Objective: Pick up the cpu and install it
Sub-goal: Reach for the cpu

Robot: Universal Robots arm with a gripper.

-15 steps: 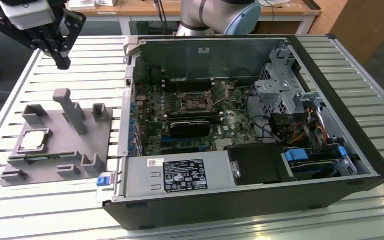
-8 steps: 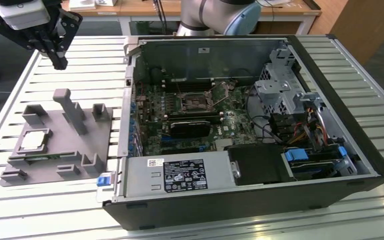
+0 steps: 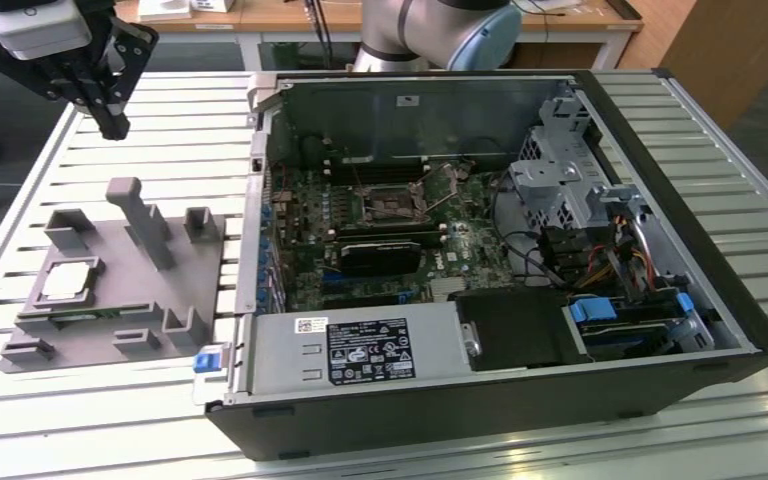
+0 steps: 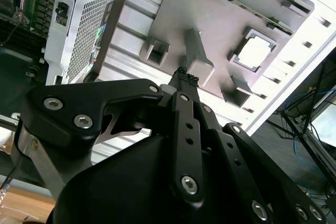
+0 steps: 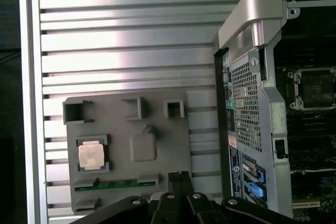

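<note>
The black metal tool (image 3: 113, 128) hangs with jaws pressed together, gripping nothing; the cpu (image 3: 67, 281), a thin silvery square, lies below it in a recess of the matte grey plastic fixture (image 3: 144, 290); bare slatted aluminium worktop (image 3: 184, 110) surrounds the tool; the open black computer case (image 3: 518, 410) stands beside.

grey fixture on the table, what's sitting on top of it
The cpu lies flat in a square recess of the grey fixture, with a green strip slotted beside it. The cpu's underside and the recess floor are covered.
</note>
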